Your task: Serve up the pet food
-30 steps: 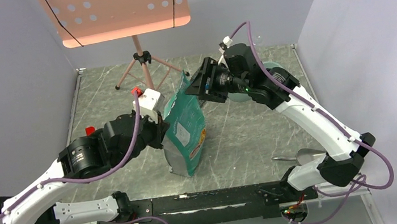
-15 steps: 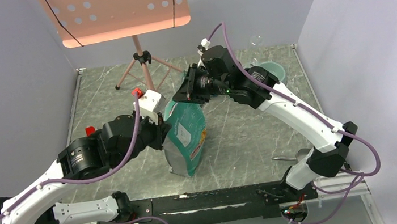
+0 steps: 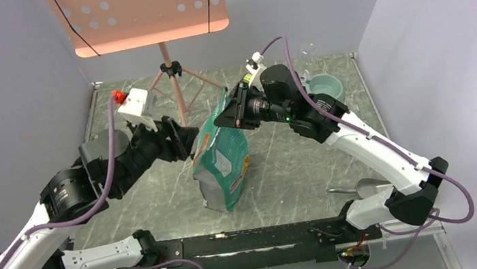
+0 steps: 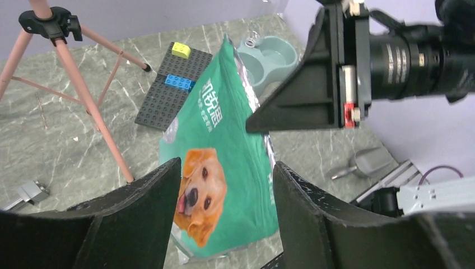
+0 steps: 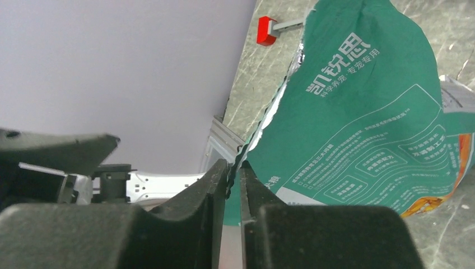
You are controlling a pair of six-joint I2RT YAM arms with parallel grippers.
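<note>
left gripper withdrew; bag stands upright, mouth seemingly up.

Open green bag, pink stand, blue-grey bowl, scoop

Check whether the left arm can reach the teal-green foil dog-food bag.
Probably yes: the left tool is open, facing the teal-green foil bag with nothing between; the right tool pinches its top edge.

Teal-green bag printed with a golden dog.
</note>
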